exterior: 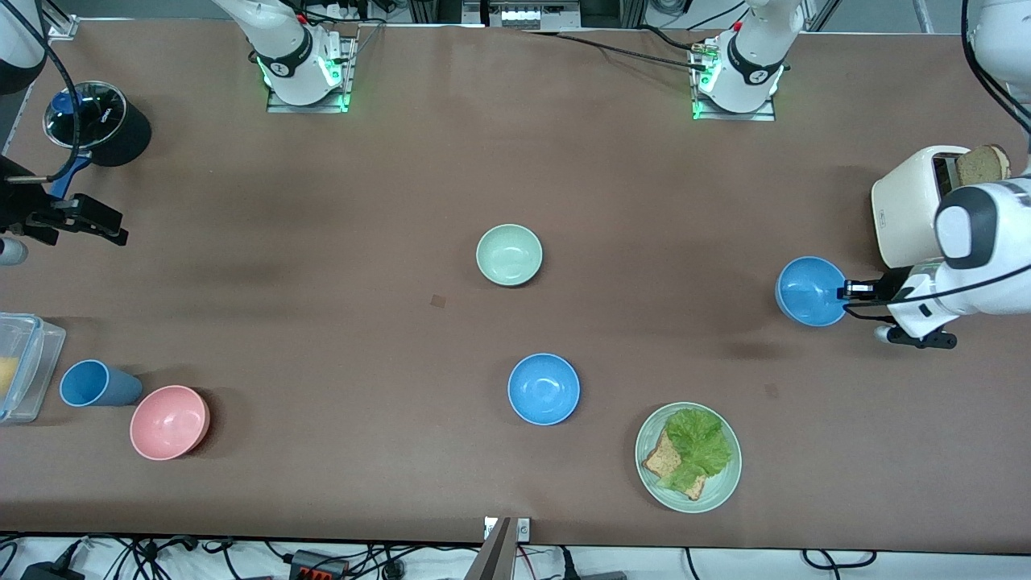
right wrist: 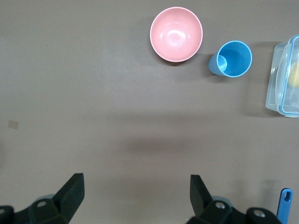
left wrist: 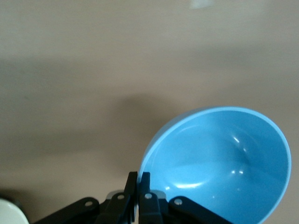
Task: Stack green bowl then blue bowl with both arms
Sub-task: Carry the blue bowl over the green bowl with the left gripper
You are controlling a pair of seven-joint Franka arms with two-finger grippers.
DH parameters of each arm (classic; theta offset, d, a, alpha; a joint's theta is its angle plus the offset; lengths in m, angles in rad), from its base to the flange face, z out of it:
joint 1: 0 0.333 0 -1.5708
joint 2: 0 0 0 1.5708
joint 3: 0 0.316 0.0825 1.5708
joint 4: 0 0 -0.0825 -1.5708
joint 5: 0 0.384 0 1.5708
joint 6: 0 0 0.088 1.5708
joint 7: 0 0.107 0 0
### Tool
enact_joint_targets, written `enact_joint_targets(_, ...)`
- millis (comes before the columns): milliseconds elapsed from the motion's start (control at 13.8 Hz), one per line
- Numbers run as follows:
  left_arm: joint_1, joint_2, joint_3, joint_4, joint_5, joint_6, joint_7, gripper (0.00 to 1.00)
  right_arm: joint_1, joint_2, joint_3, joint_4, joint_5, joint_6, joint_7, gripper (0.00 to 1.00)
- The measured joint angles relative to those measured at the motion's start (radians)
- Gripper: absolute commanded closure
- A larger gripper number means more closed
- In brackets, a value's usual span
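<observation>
We see one green bowl (exterior: 509, 254), small, round, pale and matte, standing upright near the middle of the surface (exterior: 322, 242). There are two bright blue bowls. One blue bowl (exterior: 544, 389) stands nearer to the front camera than the green one. The second blue bowl (exterior: 808, 291) is at the left arm's end, tilted, its rim pinched by the left pincer (exterior: 846, 291). The right pincer (right wrist: 135, 193) hangs with fingers spread wide, holding nothing, over the right arm's end.
</observation>
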Motion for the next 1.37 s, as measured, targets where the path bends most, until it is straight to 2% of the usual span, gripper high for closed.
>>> enact_joint_targets(144, -0.001, -0.008, -0.081, 0.064, -0.007, -0.1, -0.125, 1.0, 0.0, 0.0, 0.0, 0.0, 0.004, 0.002, 0.002, 0.0)
enact_joint_targets(289, -0.004, -0.016, -0.171, 0.085, -0.05, -0.146, -0.292, 1.0, 0.001, 0.004, 0.0, 0.0, 0.007, 0.002, 0.002, 0.0)
enact_joint_targets(578, -0.012, -0.015, -0.364, 0.086, -0.086, -0.147, -0.682, 1.0, 0.032, 0.016, -0.026, 0.0, 0.009, 0.015, 0.006, 0.0)
enact_joint_targets(722, -0.043, -0.011, -0.432, 0.08, -0.087, -0.1, -0.861, 1.0, 0.031, 0.016, -0.036, 0.0, 0.015, 0.019, 0.006, 0.0)
enact_joint_targets(1083, -0.247, 0.019, -0.448, 0.06, -0.088, 0.079, -1.288, 1.0, 0.032, 0.015, -0.039, 0.003, 0.017, 0.023, 0.006, 0.0)
enact_joint_targets(1372, -0.359, 0.025, -0.449, -0.055, -0.088, 0.315, -1.536, 1.0, 0.033, 0.013, -0.039, 0.003, 0.017, 0.021, 0.006, 0.0)
